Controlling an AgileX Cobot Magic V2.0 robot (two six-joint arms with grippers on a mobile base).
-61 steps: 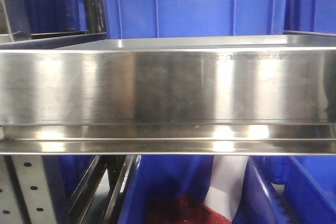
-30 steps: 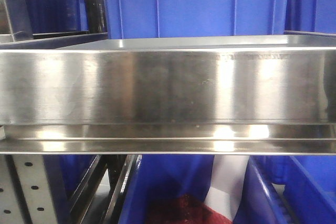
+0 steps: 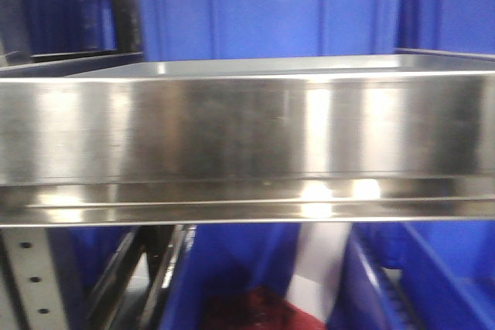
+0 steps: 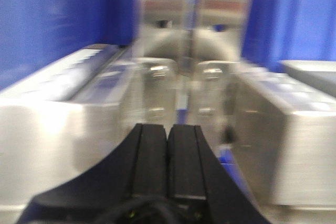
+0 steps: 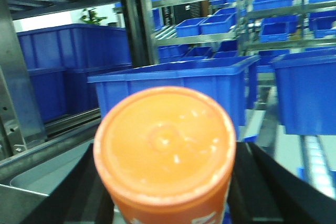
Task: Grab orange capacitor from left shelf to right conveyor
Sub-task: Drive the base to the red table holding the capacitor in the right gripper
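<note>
**Holding orange capacitor (image 5: pixel 164 148) in right gripper (image 5: pixel 173 184)**

I read the fingers clamped on either side of it, lower centre of the wrist frame, with its long axis pointing toward the lens. My left gripper (image 4: pixel 168 156) is pressed together and empty. A conveyor at right in the right wrist view; my judgement is that the right arm carries.

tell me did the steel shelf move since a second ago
No. The left shelf and the blue bin behind it slid left in frame together, so the camera moved.
</note>
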